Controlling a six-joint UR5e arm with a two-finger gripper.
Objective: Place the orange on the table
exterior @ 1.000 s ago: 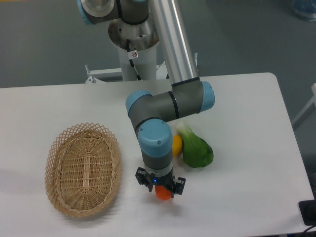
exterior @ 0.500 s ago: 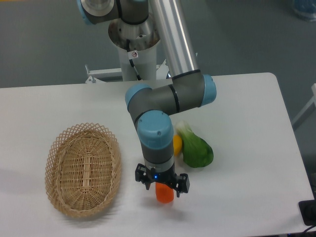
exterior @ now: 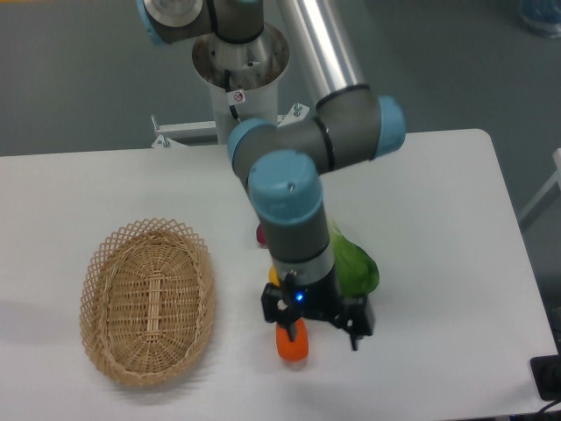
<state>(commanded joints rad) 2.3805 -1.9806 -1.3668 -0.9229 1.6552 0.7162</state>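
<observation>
The gripper (exterior: 302, 338) stood over the near middle of the table (exterior: 456, 263), its fingers pointing down; the jaws were spread, no longer pressed on the fruit, and both fingertips were in view. Proceeding from the left: the wicker basket (exterior: 147, 303) lay well apart from the work area and played no part in this step. The orange (exterior: 292, 345) sat next, low against the tabletop at the left side of the gripper, apparently resting on the surface. To complete the placement well, the jaws should stay open, and the withdrawal should be straight up (a sideways exit could roll the fruit). The orange appeared small, bright and smooth, its upper part hidden by the gripper. To the right, a green leafy vegetable (exterior: 358, 267) lay near, partly behind the arm.
</observation>
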